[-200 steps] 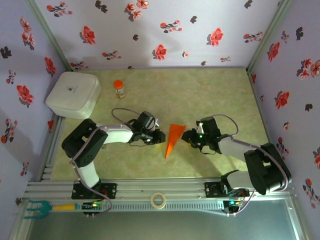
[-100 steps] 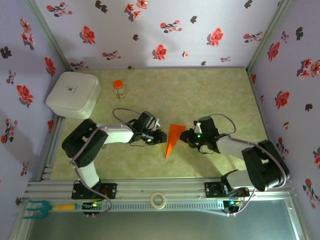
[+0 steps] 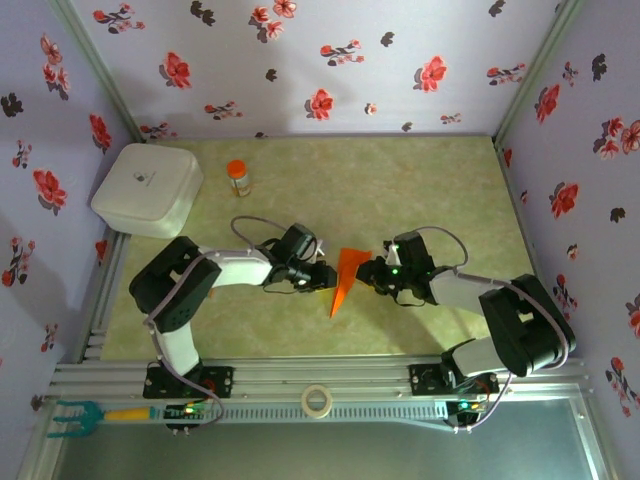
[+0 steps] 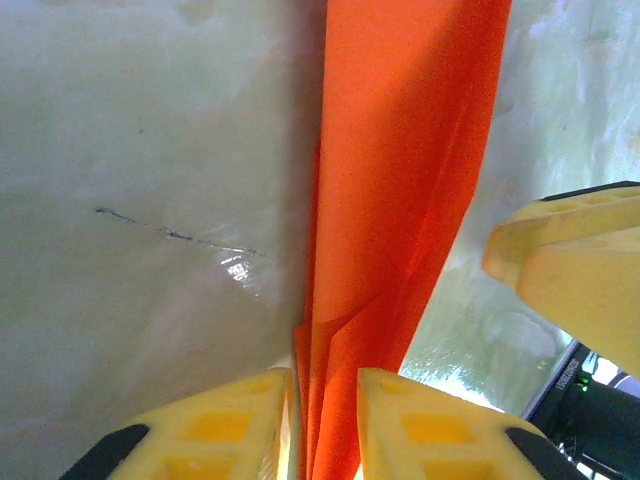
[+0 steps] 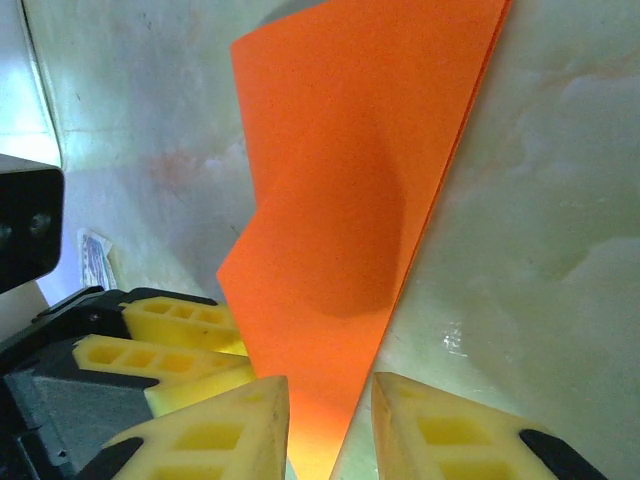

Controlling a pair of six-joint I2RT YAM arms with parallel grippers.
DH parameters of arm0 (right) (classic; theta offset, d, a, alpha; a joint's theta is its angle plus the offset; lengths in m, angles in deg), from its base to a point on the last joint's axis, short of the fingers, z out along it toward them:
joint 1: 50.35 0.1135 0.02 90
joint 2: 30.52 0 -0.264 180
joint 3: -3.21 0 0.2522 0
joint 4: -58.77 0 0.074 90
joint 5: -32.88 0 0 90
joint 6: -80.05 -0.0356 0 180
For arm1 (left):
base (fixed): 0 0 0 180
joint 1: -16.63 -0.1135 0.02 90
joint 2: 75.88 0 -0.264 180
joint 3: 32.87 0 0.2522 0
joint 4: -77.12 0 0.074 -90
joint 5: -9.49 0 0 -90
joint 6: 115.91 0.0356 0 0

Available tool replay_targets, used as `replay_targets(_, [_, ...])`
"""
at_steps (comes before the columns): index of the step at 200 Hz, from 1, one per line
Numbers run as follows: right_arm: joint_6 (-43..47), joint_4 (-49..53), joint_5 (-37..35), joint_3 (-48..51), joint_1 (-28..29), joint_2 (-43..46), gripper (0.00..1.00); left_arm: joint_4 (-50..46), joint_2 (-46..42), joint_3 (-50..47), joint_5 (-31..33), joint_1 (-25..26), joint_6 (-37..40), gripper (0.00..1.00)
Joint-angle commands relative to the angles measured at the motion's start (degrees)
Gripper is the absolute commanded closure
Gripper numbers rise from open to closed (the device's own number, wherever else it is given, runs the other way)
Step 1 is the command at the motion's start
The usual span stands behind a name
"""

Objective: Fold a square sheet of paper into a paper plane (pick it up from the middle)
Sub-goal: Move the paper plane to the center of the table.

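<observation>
Left claw (image 4: 324, 385) straddles the layered edge of the orange paper wedge (image 4: 400, 150). Right claw (image 5: 330, 390), fingers slightly apart, straddles its opposite edge. The wedge lies between them at the middle of the table (image 3: 430, 185). A late fold seems in hand: next, one side should hold while the other turns a flap. The orange-capped bottle (image 3: 238, 178) and white container (image 3: 148, 190) sit well apart; only the claws crowd each other.

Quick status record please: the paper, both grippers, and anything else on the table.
paper: bright orange folded paper wedge, mid-table, narrow tip toward the arm bases
left gripper: fingers straddle the wedge's edge; pinch unclear
right gripper: open, wedge edge between its fingers
other: white rounded plastic box and small orange-capped bottle, far left
</observation>
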Motion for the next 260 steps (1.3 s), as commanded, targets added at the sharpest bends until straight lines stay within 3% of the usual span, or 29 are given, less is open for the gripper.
replay_targets(1, [-0.6,-1.1,1.0,-1.2,0.7,-0.9,0.72,-0.1,1.6,1.2,-1.9,0.5,0.1,0.75])
replay_targets(141, [-0.5,-2.6,2.2,-1.2,2.3,-5.6,0.74,2.8,4.7,2.4,-9.3,1.0,1.1,0.75])
replay_targets(195, [-0.8,-3.3,2.4,-1.1,2.3,-5.9,0.74,3.5,4.4,2.4,-10.1,1.1,1.8,0.84])
replay_targets(235, [0.4,-0.8,0.7,-1.4,2.3,-3.6,0.74,3.4,1.6,2.1,-7.8,1.2,2.5,0.96])
replay_targets(260, [2.9,5.5,-4.3,-2.1,2.3,0.9,0.74,-1.0,-3.2,2.2,0.2,1.5,4.1,0.99])
